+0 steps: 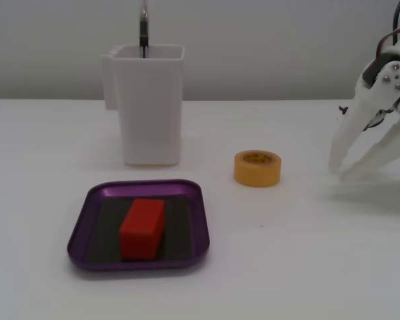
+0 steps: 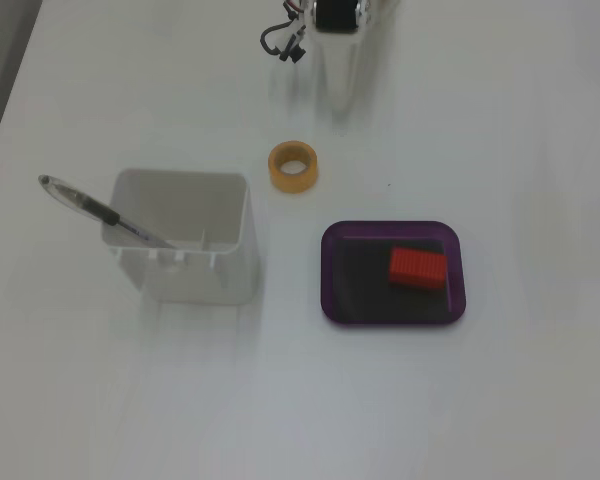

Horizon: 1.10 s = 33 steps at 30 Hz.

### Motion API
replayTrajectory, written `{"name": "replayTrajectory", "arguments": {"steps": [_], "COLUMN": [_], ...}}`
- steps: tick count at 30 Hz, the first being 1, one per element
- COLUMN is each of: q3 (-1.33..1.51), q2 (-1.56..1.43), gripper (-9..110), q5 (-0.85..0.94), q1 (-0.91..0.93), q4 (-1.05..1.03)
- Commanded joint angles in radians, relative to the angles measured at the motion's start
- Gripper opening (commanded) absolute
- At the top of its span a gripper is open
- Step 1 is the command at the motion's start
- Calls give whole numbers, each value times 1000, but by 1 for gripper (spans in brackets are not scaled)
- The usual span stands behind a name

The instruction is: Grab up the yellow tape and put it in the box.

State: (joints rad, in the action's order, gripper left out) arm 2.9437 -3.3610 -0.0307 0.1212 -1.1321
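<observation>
— White plastic, that gripper [image 1: 341, 171]: in the low fixed view its two fingers point down at the table [image 1: 307, 267], nearly shut with nothing between them. So it is closed and empty, tips close to the surface, though I cannot tell whether they touch it.

— And the yellow tape [image 1: 257, 168]?

— Lying flat on the table, hole upward, well apart from the fingers. In the high fixed view the yellow tape [image 2: 294, 166] sits between the gripper [image 2: 340, 100] and the box [image 2: 393, 228], nearer the white container [image 2: 185, 236] that holds a pen [image 2: 100, 212].

— How would you take it?

— My judgement: lift a little and open first, bring the fingers over the ring, then come down with one finger in the hollow and one outside the wall, or straddle the whole roll if the spread allows. Close only once low enough.

— The box already holds something.

— A red block [image 1: 143, 227], lying on the dark floor. I would aim the drop at the bare floor beside it, clear of the rim.
</observation>
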Motion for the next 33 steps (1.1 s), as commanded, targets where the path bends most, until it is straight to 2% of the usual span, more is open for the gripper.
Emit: {"name": "replayTrajectory", "arguments": {"steps": [1, 3, 7, 12, 19, 24, 28, 33], "q3": [-132, -196, -236, -268, -575, -746, -821, -848], "q2": [-38, -37, 3, 278, 811, 1106, 1272, 1368], "gripper": [1, 2, 2, 2, 12, 14, 14, 14], "q5": [8, 38, 227, 322, 344, 362, 373, 347], "q1": [8, 5, 8, 9, 8, 11, 20, 120], "q4": [15, 8, 2, 0, 6, 14, 32, 124]}}
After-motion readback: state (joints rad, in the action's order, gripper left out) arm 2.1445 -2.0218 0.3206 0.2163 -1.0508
